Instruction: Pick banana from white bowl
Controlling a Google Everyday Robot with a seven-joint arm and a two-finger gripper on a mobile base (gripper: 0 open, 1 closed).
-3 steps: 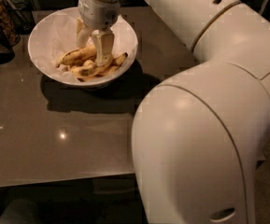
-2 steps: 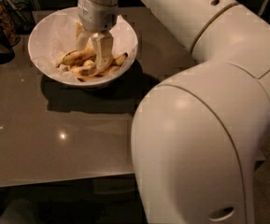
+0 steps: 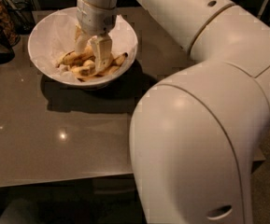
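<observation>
1. Reaching down into the white bowl [image 3: 46, 36], the end effector [image 3: 92, 59] has its two fingers apart, with their tips among the fruit at the bottom.
2. Its right finger [image 3: 102, 52] lies over the middle of the banana [image 3: 115, 64]; I cannot tell whether it touches.
3. That banana, dull yellow with brown blotches, lies slanted in the right half of the bowl, its dark tip near the rim.
4. Shorter, paler bananas [image 3: 71, 57] lie just left of the end effector.
5. The bowl stands at the back of the grey table [image 3: 55, 129].
6. The white arm [image 3: 200, 69] fills the right side.
</observation>
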